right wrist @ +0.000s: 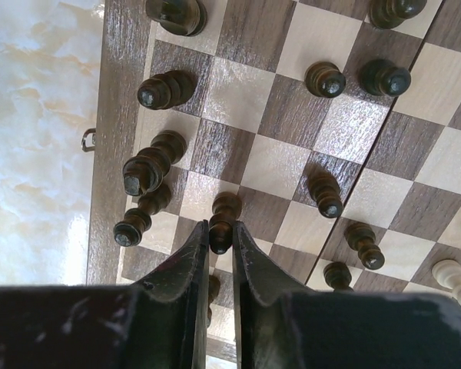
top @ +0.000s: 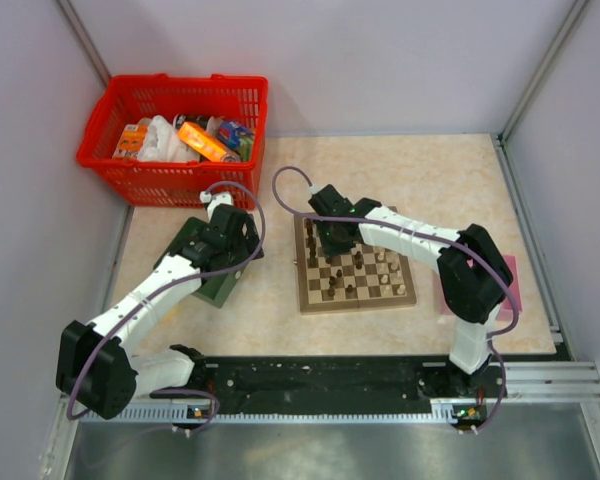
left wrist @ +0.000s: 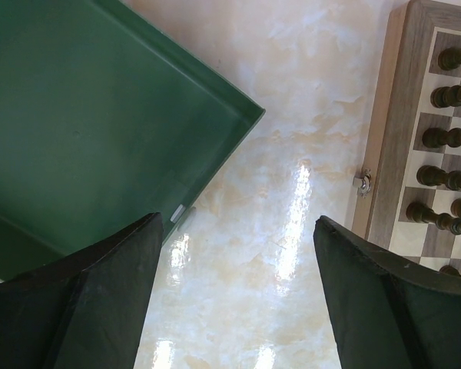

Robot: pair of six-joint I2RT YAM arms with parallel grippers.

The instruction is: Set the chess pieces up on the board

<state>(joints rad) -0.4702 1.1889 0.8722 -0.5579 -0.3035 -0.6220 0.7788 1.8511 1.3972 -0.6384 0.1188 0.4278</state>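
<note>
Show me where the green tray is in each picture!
Top external: the flat green plastic tray sits left of the checked wooden chessboard.
Left wrist: upper left.
Right wrist: not in it.
Shared landmark: the chessboard, at the right edge in left wrist, filling right wrist.

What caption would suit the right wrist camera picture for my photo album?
Right gripper pinches a dark brown wooden chess piece on the brown-and-cream checked wooden board.

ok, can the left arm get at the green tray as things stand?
Probably yes. The left gripper hangs open over bare tabletop right beside the green tray, and nothing stands between them.
</note>
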